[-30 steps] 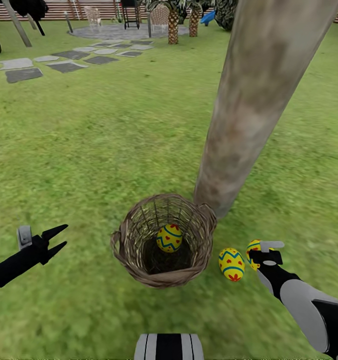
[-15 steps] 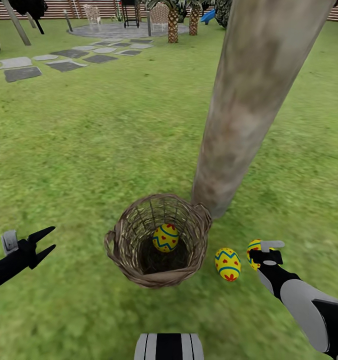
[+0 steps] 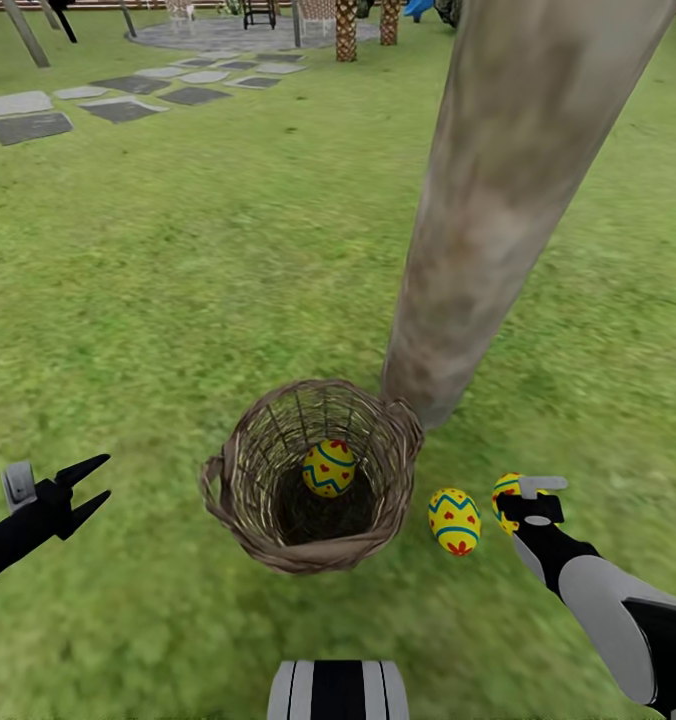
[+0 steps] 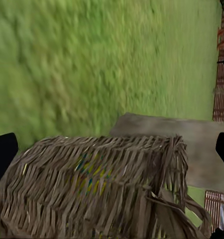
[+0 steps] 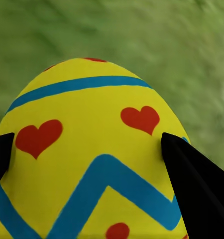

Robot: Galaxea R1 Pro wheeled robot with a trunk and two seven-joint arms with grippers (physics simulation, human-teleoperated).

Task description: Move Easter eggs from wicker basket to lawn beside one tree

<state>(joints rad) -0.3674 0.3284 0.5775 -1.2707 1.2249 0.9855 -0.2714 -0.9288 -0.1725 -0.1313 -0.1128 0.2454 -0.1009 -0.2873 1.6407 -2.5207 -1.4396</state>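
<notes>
One egg (image 3: 329,467) sits in the basket (image 3: 240,497); my right gripper (image 3: 523,500) clamps another (image 3: 505,492) near the tree (image 3: 498,220), left gripper (image 3: 90,483) spread.

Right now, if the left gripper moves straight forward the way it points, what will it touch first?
Most likely the wicker basket: the left wrist view looks along the open left gripper straight at its woven side, with only lawn between them.

wicker basket (image 3: 278,520) — rough woven cane | Easter eggs (image 3: 454,520) — smooth, painted | tree (image 3: 498,200) — smooth mottled bark
</notes>
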